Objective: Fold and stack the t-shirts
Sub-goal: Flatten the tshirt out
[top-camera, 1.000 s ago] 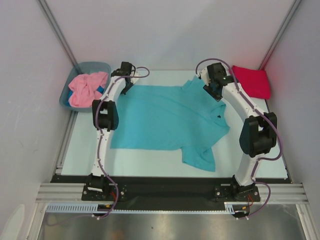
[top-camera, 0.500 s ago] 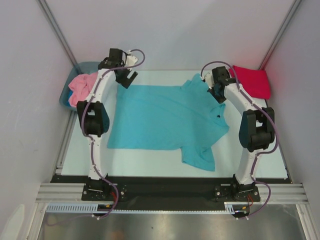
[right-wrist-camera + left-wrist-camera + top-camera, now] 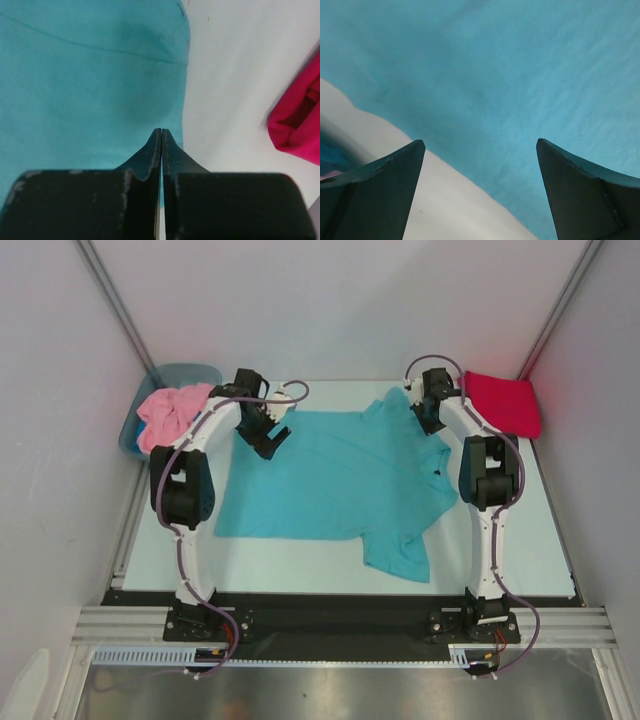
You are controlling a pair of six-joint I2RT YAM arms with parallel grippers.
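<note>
Left gripper [image 3: 268, 435]: fingers spread wide, nothing between them. It hangs over the far left corner of the turquoise t-shirt [image 3: 340, 480]. From the left wrist, the two dark fingertips [image 3: 385, 190] frame plain turquoise cloth [image 3: 520, 60], and the cloth's edge runs on a slant across pale table [image 3: 455, 205] below. Whether the tips touch the cloth: cannot tell.

Right gripper [image 3: 432, 418]: fingers pressed together, no gap showing. It sits at the far right of the same shirt, by the far sleeve. From the right wrist, the closed tips [image 3: 161, 131] point at the shirt's edge, turquoise [image 3: 75, 75] to their left and bare table to their right. A pinch of cloth between them: cannot tell.

Turquoise t-shirt: spread mostly flat across the middle of the table [image 3: 300, 560], lying sideways, hem toward the left arm and neck toward the right arm. One sleeve points to the far side, the other toward the near edge. Some soft wrinkles near the neck.

Crimson red t-shirt [image 3: 505, 400]: folded into a compact pad at the far right corner of the table, apart from the turquoise one. Its edge shows blurred in the right wrist view [image 3: 300, 125].

Pink t-shirt [image 3: 170, 415]: crumpled in a heap inside the grey-blue tub [image 3: 190, 372], which stands at the far left, on the table's corner.
</note>
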